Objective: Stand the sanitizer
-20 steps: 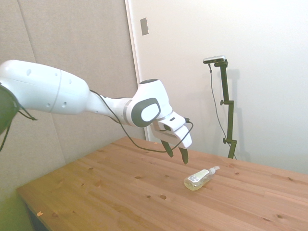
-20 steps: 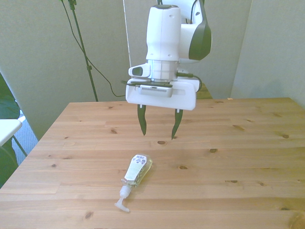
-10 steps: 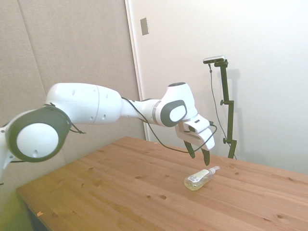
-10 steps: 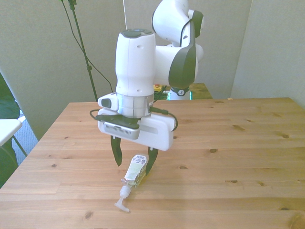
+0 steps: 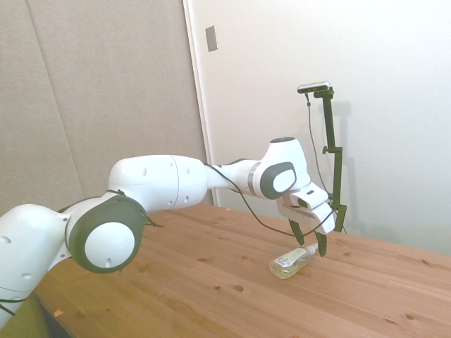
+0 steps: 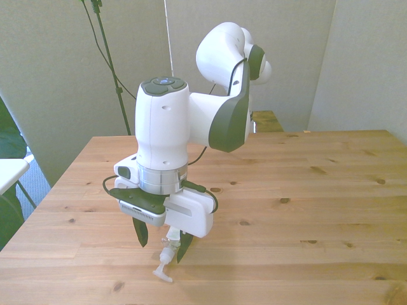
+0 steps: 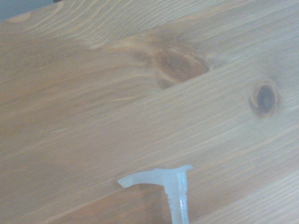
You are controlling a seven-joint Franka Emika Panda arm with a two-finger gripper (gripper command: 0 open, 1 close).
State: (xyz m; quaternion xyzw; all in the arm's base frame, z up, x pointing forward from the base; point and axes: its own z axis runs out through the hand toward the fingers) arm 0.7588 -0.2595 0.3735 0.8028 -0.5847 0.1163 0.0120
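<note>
The sanitizer lies on its side on the wooden table, a small clear bottle of pale yellowish liquid. Its white pump top points away from the arm. In the front view only the pump top shows below the hand, and the bottle body is hidden behind it. My gripper hangs low over the pump end, open, with one dark finger on each side of the bottle's neck. The wrist view shows the white pump nozzle lying on the wood.
The table runs on past the pump nozzle to the bottom of the front view. A white surface and dark green shapes stand off the table at the front view's left.
The arm has stretched out and dropped, carrying the open gripper from above the table's middle to the bottle's pump end. The sanitizer has not moved.
</note>
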